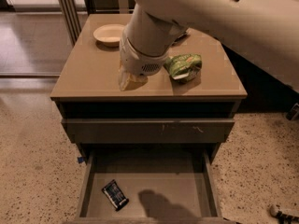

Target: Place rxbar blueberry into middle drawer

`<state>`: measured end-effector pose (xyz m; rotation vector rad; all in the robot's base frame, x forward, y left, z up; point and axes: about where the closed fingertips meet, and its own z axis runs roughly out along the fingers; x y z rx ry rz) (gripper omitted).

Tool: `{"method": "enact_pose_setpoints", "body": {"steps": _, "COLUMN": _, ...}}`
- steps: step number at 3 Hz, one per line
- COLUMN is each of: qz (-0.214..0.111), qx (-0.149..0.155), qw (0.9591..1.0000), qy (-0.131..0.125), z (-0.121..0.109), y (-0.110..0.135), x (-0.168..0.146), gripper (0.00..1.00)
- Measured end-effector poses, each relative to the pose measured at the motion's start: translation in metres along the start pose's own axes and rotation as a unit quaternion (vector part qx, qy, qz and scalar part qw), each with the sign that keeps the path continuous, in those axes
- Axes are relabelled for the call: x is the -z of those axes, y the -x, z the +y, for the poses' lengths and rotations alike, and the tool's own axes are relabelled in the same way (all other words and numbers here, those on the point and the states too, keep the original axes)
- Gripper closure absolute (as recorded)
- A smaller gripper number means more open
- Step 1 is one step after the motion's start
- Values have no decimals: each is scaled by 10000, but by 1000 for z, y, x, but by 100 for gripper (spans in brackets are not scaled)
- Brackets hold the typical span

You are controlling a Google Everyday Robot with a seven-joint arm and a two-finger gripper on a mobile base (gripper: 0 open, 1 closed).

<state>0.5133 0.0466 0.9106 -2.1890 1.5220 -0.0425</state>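
On the bench [88, 73] a bowl [109, 34] sits at the back left and a snack bag [185, 66] lies right of centre. The gripper [128, 81] is low over the front middle, just left of the bag and in front of the bowl, and its arm [210, 13] reaches in from the upper right. Below the bench top a shut drawer front [149, 130] spans the cabinet, and beneath it the middle drawer [187, 190] stands pulled out toward the camera with the rxbar blueberry [115, 195] lying flat in its front left part, apart from the side walls.
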Motion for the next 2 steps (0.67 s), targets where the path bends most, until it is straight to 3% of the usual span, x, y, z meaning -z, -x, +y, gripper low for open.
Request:
{"method": "enact_pose_setpoints", "body": {"steps": 1, "qz": 0, "qx": 0, "qw": 10000, "qy": 0, "z": 0, "y": 0, "x": 0, "gripper": 50}}
{"method": "enact_pose_setpoints", "body": {"steps": 2, "qz": 0, "qx": 0, "qw": 10000, "qy": 0, "z": 0, "y": 0, "x": 0, "gripper": 27}}
